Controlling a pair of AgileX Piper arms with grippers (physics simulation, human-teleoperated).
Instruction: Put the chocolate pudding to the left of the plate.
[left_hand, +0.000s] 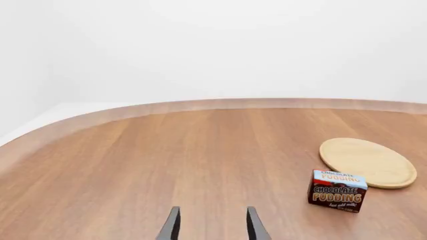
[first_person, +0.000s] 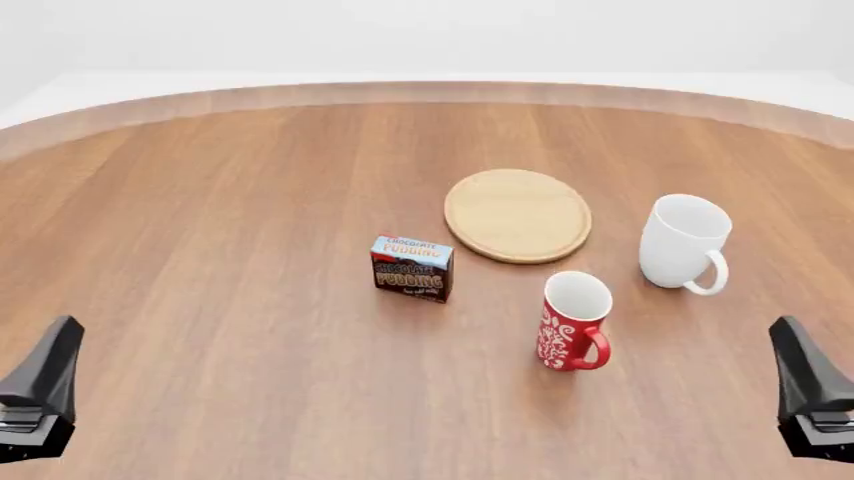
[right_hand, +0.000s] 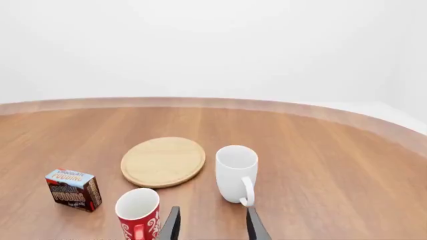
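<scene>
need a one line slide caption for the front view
Chocolate pudding upright, near-left of the plate, a red mug and white mug to the right.

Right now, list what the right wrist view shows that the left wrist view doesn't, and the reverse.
Only the right wrist view shows the white mug, the red mug and the open right gripper. Only the left wrist view shows the open left gripper. Both show the chocolate pudding standing beside the plate on the table, untouched.
</scene>
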